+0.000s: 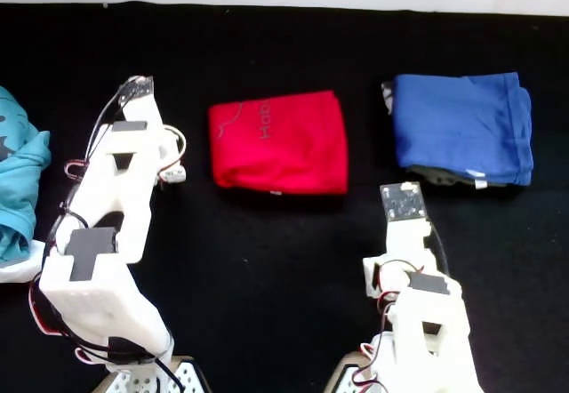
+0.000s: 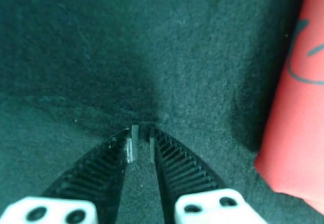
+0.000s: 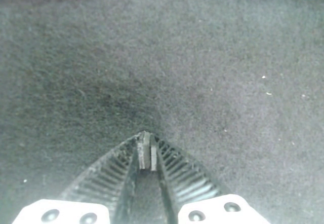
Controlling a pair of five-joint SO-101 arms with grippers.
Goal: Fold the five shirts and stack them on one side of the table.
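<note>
Black cloth covers the table (image 1: 267, 268). Mid-table a red shirt (image 1: 278, 142) lies folded, just beside my left hand (image 2: 142, 139), which is all but closed on nothing, tips low over the cloth. At the right a folded blue shirt (image 1: 462, 126) rests on something darker I can't make out. My right hand (image 3: 147, 150) is closed and empty over bare cloth. A teal shirt (image 1: 20, 175) is cut off at the left edge.
</note>
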